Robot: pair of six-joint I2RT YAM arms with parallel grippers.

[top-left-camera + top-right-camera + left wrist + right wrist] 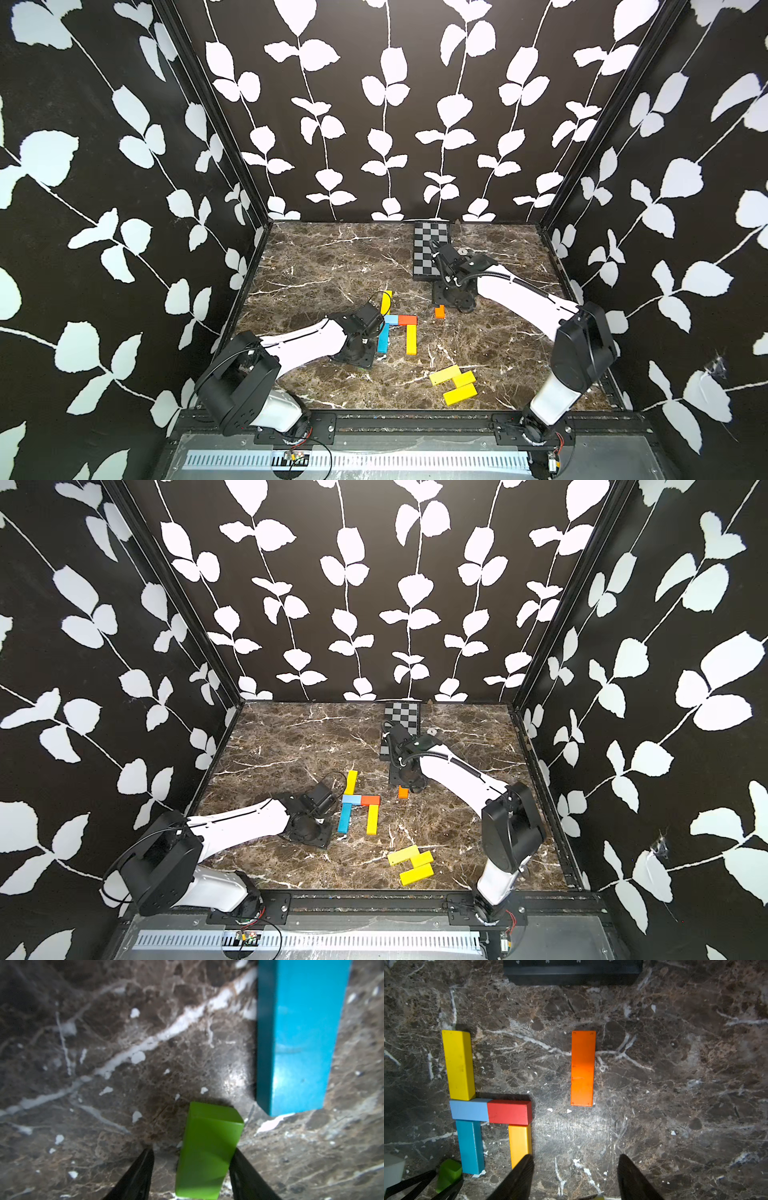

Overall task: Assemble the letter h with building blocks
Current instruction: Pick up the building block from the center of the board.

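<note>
Plainly, the surface was a dark brown marble-patterned tabletop veined in white, boxed in on three sides by black walls printed with white leafy vines. A black-and-grey checkered board lay flat at the back, partly under the right arm.

Near the middle the building blocks formed an h. A long yellow block butted a light blue block, and a red block touched that one's end. A blue block ran down from the light blue, and a yellow-orange block from the red. An orange block lay flat apart from them, toward the board. Three yellow blocks sat touching each other near the front edge.

The left gripper stood partly spread around a green block near the blue one's end, one finger against it and the other off it by a gap. The right gripper hung wide apart, holding nothing.
</note>
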